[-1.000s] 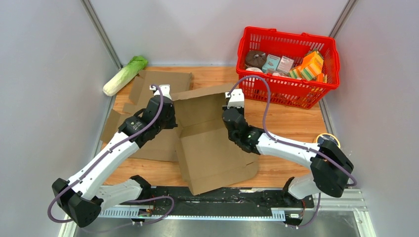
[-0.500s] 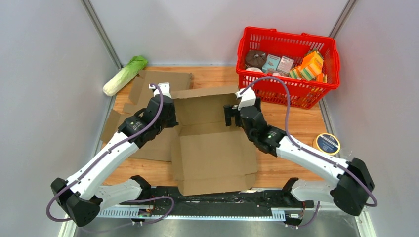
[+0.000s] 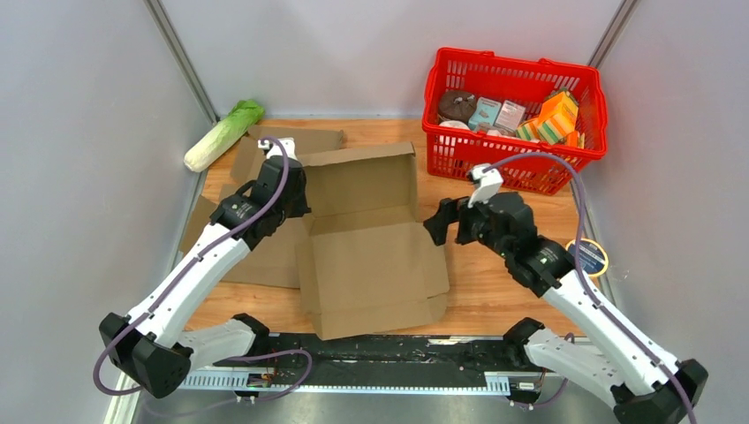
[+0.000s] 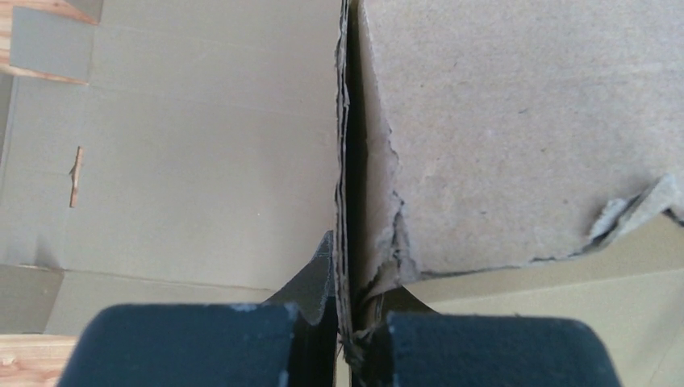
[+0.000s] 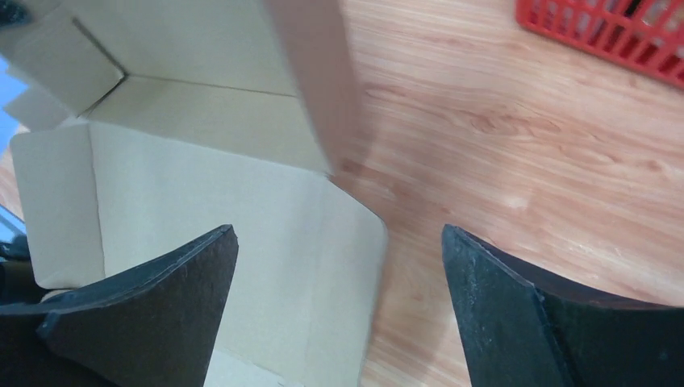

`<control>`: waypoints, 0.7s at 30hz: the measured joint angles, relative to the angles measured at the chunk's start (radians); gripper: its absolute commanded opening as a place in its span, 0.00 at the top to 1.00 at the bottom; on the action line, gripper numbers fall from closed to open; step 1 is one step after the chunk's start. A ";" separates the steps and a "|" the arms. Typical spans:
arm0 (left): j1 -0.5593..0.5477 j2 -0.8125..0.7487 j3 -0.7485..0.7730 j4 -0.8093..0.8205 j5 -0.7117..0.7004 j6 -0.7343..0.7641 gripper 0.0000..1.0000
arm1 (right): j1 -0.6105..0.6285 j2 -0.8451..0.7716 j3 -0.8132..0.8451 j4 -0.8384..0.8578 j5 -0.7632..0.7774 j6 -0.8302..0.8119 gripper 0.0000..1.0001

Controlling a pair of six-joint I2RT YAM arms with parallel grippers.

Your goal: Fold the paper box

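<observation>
My left gripper (image 4: 353, 340) pinches one wall of the single paper box (image 3: 371, 243). My right gripper (image 5: 339, 234) is spread wide and holds nothing. One red basket (image 3: 505, 164) is behind.

On the wooden table (image 3: 481, 299): part-folded cardboard box (image 3: 371, 265) in the middle, overlapping flat cardboard sheets (image 3: 269, 261) at its left; cabbage (image 3: 223, 134) in the far left corner; red basket (image 3: 495, 163) far right; tape roll (image 3: 599, 258) near the right edge.
</observation>
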 measured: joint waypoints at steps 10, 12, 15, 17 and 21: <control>0.127 -0.005 -0.001 0.003 0.152 -0.001 1.00 | -0.322 0.011 -0.195 0.056 -0.605 0.154 0.01; 0.137 -0.004 -0.001 0.003 0.174 -0.005 1.00 | -0.321 0.015 -0.211 0.069 -0.661 0.168 0.05; 0.151 0.000 -0.001 0.003 0.213 -0.017 1.00 | -0.321 0.035 -0.223 0.095 -0.706 0.182 0.13; 0.162 0.003 -0.002 0.004 0.239 -0.029 1.00 | -0.321 0.061 -0.232 0.111 -0.726 0.195 0.17; 0.174 0.007 -0.010 0.005 0.267 -0.047 1.00 | -0.321 0.082 -0.257 0.130 -0.744 0.235 0.26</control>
